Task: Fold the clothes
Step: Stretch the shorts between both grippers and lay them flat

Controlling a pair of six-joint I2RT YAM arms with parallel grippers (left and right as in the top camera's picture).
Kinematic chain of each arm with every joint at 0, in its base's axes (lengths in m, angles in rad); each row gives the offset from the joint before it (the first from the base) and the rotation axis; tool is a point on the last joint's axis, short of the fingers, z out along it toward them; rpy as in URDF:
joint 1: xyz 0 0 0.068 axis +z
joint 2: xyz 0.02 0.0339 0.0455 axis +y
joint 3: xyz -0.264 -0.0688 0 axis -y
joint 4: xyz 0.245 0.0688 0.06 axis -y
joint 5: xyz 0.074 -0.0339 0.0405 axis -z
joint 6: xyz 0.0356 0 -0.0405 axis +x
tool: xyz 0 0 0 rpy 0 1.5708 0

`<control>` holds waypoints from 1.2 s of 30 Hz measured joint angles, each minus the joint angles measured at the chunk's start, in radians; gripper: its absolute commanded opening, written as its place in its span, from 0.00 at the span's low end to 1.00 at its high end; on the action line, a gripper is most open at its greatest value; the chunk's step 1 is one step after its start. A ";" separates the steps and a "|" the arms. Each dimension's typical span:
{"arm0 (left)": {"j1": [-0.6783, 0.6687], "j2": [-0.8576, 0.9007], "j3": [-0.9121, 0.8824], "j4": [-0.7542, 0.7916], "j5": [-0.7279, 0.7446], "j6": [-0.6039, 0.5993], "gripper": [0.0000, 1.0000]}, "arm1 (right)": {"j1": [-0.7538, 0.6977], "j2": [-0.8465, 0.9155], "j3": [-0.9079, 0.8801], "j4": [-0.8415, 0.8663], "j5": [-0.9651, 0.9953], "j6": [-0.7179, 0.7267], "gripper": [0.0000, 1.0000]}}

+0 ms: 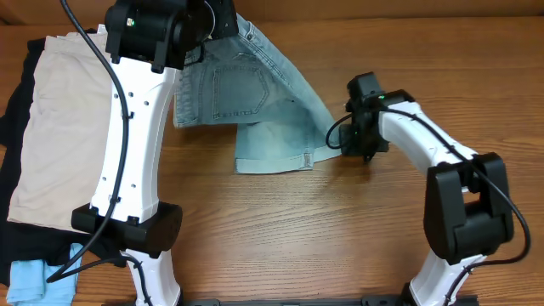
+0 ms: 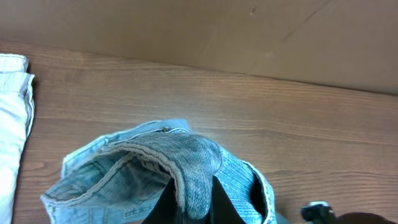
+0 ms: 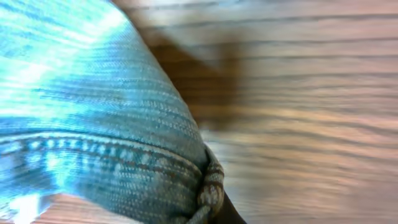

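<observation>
The pale blue denim shorts (image 1: 255,102) lie at the back middle of the table, one leg hem toward the front. My left gripper (image 2: 191,202) is shut on a bunched fold of the denim shorts (image 2: 193,168) near the waistband and holds it off the table. My right gripper (image 1: 350,140) is at the shorts' right hem corner; in the right wrist view its fingers (image 3: 217,208) pinch the stitched hem (image 3: 124,168). Beige shorts (image 1: 64,127) lie on a black garment (image 1: 17,110) at the left. A small light-blue piece (image 1: 34,280) lies at the front left.
The wooden table (image 1: 340,238) stretches across the front and right. A brown wall (image 2: 217,31) runs along the table's far edge. The left arm's white body (image 1: 132,144) stands over the left part of the table, next to the beige shorts.
</observation>
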 measured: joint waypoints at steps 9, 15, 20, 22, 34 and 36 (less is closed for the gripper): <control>0.056 -0.046 0.017 0.050 0.000 -0.001 0.04 | -0.094 -0.147 0.367 -0.327 -0.048 -0.008 0.04; 0.078 -0.198 0.048 0.058 -0.001 -0.001 0.04 | -0.174 -0.299 0.763 -0.525 -0.053 -0.008 0.04; 0.077 -0.350 0.074 0.050 -0.006 -0.001 0.04 | -0.199 -0.404 0.995 -0.660 -0.055 -0.008 0.04; 0.077 -0.402 0.080 0.032 -0.011 -0.002 0.04 | -0.199 -0.437 1.053 -0.698 -0.061 -0.008 0.04; 0.077 -0.568 0.085 -0.087 0.042 -0.012 0.04 | -0.199 -0.726 1.144 -0.740 -0.068 -0.008 0.04; 0.077 -0.572 0.085 -0.115 0.046 -0.012 0.04 | -0.199 -0.750 1.155 -0.739 -0.068 -0.007 0.04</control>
